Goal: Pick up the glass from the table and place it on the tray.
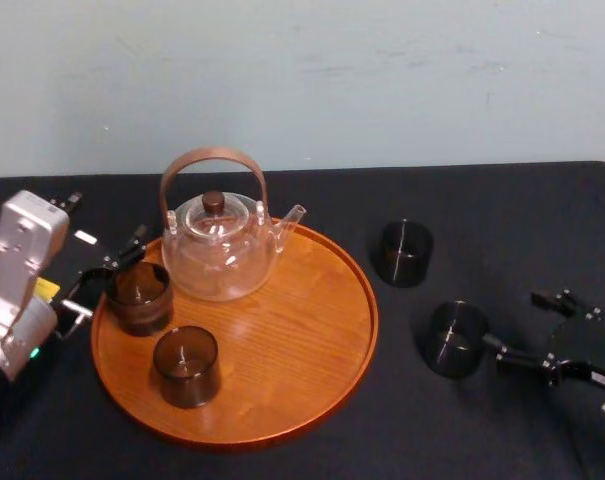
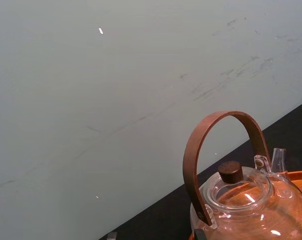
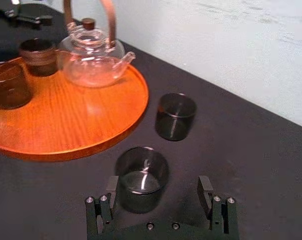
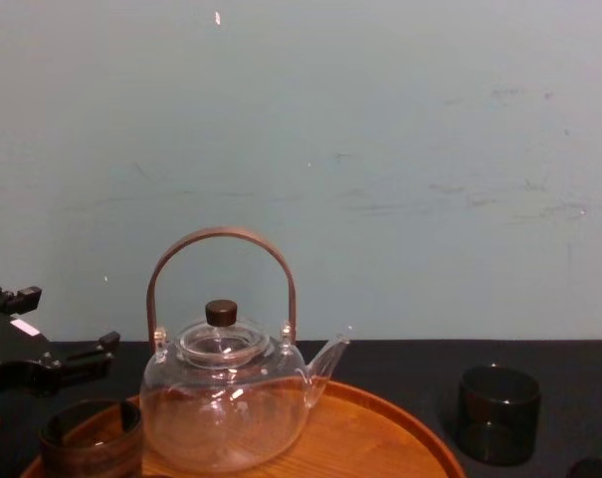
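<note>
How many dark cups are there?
4 dark glasses. Two stand on the tray: one at its left edge by the left gripper, one at the front. Two stand on the table: one right of the tray, one before the open right gripper.

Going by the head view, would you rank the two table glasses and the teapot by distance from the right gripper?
1. Near glass, beside the right gripper.
2. Far glass, farther back, off the tray.
3. Glass teapot, at the tray's back left.

You have soft, even light from above, a pale sheen on the tray [image 1: 302,335], small white glints on the glass teapot [image 1: 222,255], shadows faint on the black table [image 1: 482,200]
</note>
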Robot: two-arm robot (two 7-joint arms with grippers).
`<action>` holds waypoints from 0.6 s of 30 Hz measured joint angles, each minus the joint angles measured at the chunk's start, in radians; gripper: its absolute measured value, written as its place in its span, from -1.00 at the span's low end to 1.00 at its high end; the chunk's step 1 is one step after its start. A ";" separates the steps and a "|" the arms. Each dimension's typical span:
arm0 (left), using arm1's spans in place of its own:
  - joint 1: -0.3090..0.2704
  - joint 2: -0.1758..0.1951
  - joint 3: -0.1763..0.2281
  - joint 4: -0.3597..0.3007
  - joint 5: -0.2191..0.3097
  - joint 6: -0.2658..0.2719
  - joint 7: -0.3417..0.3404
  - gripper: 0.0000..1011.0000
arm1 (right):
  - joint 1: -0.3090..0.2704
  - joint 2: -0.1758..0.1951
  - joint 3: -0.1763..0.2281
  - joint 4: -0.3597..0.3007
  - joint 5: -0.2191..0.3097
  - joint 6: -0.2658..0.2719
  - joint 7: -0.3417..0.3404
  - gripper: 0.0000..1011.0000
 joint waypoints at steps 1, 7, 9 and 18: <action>0.000 0.000 0.000 0.000 0.000 0.000 0.000 0.98 | -0.002 0.001 -0.003 -0.004 -0.008 0.000 0.007 0.98; 0.000 0.000 0.000 0.000 0.000 0.000 0.000 0.98 | -0.004 -0.002 -0.014 -0.009 -0.032 0.000 0.029 0.98; 0.000 0.000 0.000 0.000 0.000 0.000 0.000 0.98 | -0.003 -0.005 -0.017 -0.009 -0.042 0.001 0.035 0.98; 0.000 0.000 0.000 0.000 0.000 0.000 0.000 0.98 | 0.008 -0.033 -0.020 0.007 -0.065 0.023 0.048 0.98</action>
